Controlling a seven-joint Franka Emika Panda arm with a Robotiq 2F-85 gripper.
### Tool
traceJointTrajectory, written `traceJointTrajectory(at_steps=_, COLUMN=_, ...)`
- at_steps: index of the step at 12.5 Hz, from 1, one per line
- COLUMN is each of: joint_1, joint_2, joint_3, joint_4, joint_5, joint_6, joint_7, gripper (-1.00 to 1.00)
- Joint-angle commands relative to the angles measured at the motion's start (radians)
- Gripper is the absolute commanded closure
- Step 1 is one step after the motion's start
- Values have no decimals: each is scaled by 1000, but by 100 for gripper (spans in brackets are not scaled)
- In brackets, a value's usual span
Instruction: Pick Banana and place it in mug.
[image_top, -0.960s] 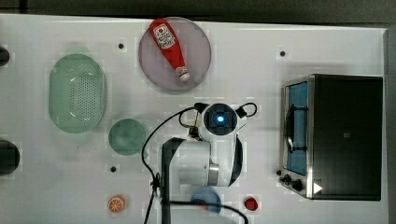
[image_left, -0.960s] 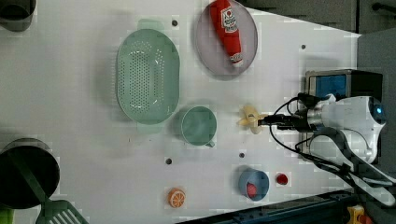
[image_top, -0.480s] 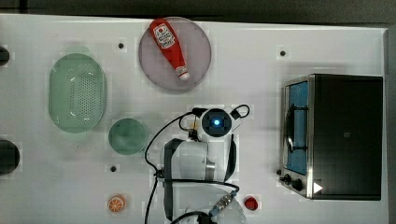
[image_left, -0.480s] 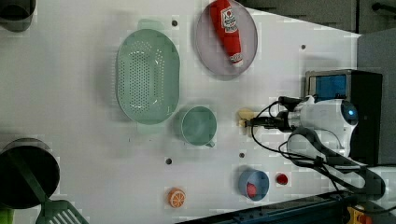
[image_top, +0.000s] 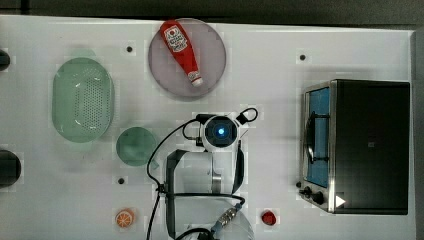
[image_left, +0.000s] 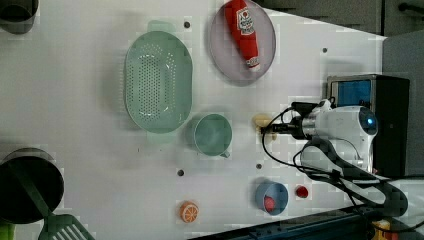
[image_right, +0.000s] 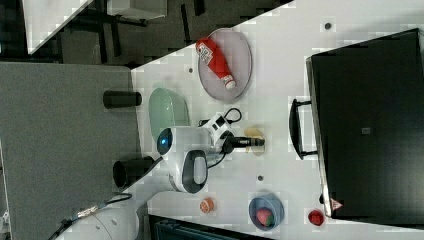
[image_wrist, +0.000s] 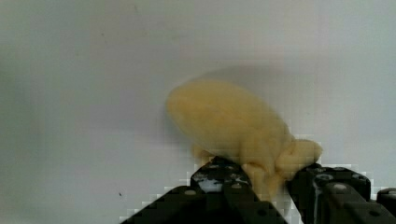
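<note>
Lying on the white table (image_left: 90, 150), the pale yellow banana (image_wrist: 233, 126) sits pinched at its peel end between the black fingers (image_wrist: 219, 179) of the gripper (image_wrist: 264, 182), which is closed on it. The teal mug (image_left: 212, 135) stands near, on the left view's left.

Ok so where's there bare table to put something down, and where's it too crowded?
Free: the white table between the orange slice and the colander, and the stretch between the plate and the toaster oven. Crowded: around the mug, with the colander close beside it and the arm just to the top view's right, its pincer at the banana.
</note>
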Motion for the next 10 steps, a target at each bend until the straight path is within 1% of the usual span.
traceJointTrajectory(at_steps=1, joint_1=-36, joint_2=-113, joint_3=-6, joint_4=10, joint_5=-18, joint_6=-8, joint_7=-19, gripper=46)
traceJointTrajectory(at_steps=2, joint_1=-36, joint_2=-178, joint_3=-9, joint_4=11, joint_5=-18, joint_6=-54, joint_7=-19, gripper=46)
traceJointTrajectory(at_steps=4, joint_1=-36, joint_2=-331, joint_3=-13, joint_4=24, joint_5=-19, joint_6=-229, joint_7=-18, gripper=46)
traceJointTrajectory(at_steps=5, joint_1=-35, joint_2=-419, joint_3=-13, joint_4=48, joint_5=-19, joint_6=-332, joint_7=-18, gripper=46)
traceJointTrajectory(at_steps=7, joint_1=-34, joint_2=-550, joint_3=-11, joint_4=106, joint_5=-19, joint_6=-530, joint_7=-17, gripper=46)
traceJointTrajectory(at_steps=9, joint_1=-31, joint_2=-615, joint_3=16, joint_4=167, joint_5=-19, joint_6=-717, joint_7=18, gripper=46)
traceJointTrajectory(at_steps=10, joint_1=-29, joint_2=-635, joint_3=36, joint_4=188, joint_5=-19, joint_6=-776, joint_7=63, gripper=46)
